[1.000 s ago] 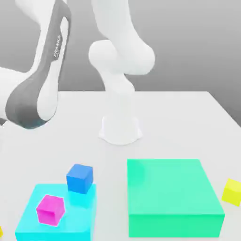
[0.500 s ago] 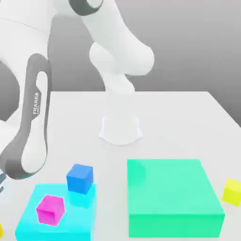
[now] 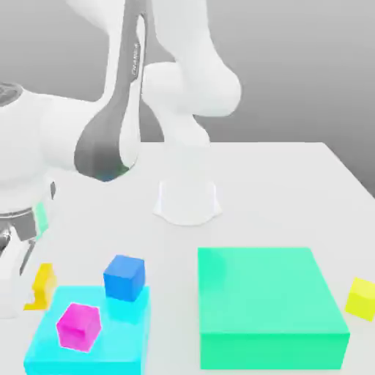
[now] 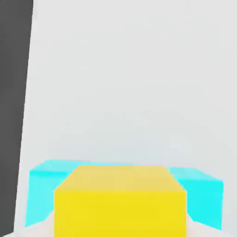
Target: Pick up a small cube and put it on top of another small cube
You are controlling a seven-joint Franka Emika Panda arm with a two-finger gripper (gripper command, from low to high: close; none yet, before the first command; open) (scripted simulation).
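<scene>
Yellow cube (image 3: 42, 284) sits clamped in the end effector (image 3: 29, 282), lifted off the tabletop (image 3: 278, 190) at the exterior view's left, just beside the cyan block (image 3: 110, 344). Pick looks done; stacking left. Blue cube (image 3: 124, 277) and magenta cube (image 3: 78, 326) sit on the cyan block. No containers.

Four small cubes: one golden-yellow cube (image 3: 42, 284), one blue cube (image 3: 123, 277), one magenta cube (image 3: 78, 327), one lemon-yellow cube (image 3: 362, 298); two big blocks: one cyan block (image 3: 110, 350), one green block (image 3: 267, 304). One white arm (image 3: 88, 124); one desk (image 3: 278, 183).
</scene>
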